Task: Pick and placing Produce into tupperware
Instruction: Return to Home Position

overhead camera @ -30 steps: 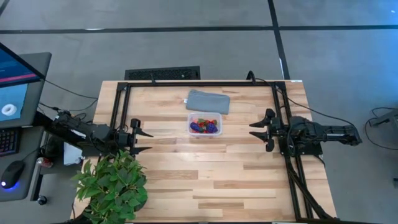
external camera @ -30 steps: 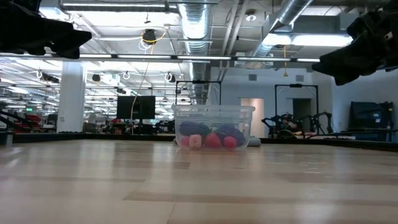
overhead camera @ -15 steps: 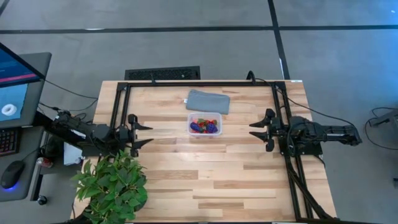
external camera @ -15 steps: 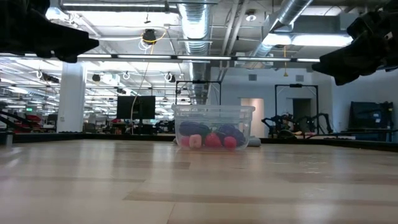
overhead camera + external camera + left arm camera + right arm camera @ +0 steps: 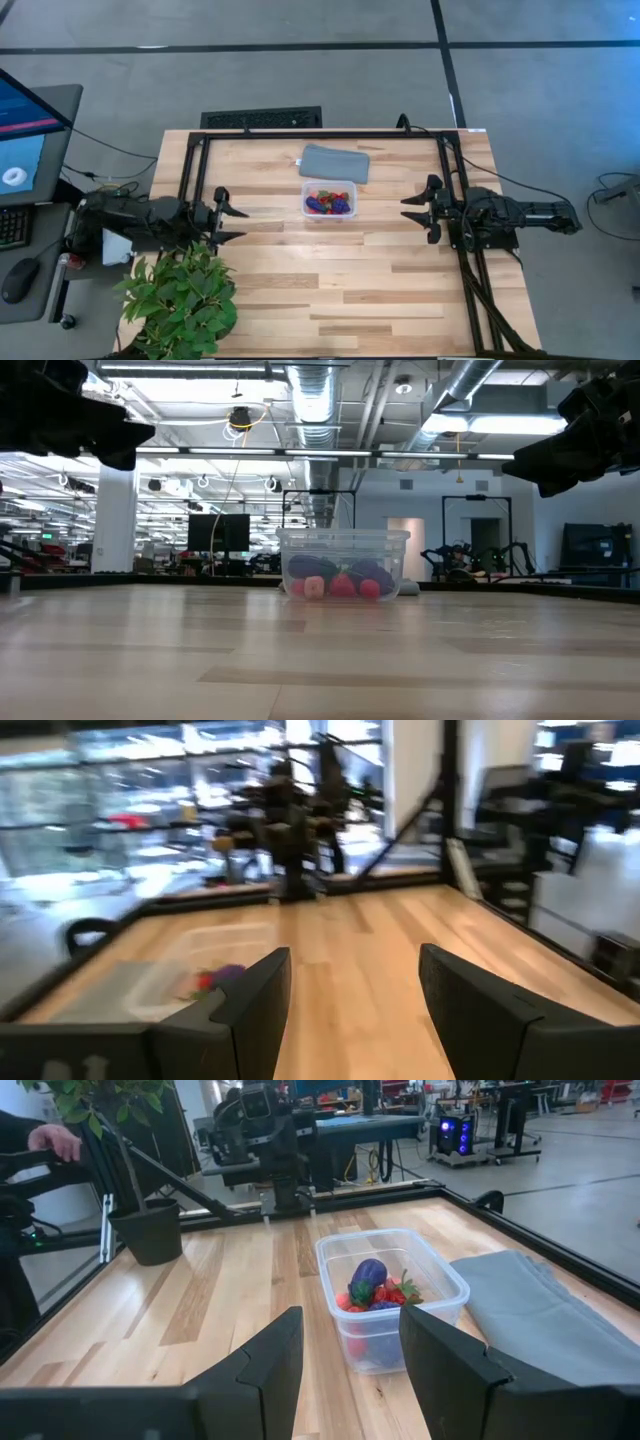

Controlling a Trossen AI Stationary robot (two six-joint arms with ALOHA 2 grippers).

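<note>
In one tupperware (image 5: 343, 540), produce (image 5: 343, 586), two purple pieces (image 5: 368, 1277)

I see bare wooden table (image 5: 330, 280) open on the near side; a small clear plastic box (image 5: 329, 200), flat grey pad (image 5: 334, 163) and near-left leafy green plant (image 5: 180, 300) block.

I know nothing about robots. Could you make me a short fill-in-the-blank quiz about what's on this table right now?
The produce lies ____ the tupperware.
The left gripper and the right gripper both have their fingers ____.
The leafy plant stands at the table corner nearest the ____ arm.
Missing words: inside; open; left.
</note>
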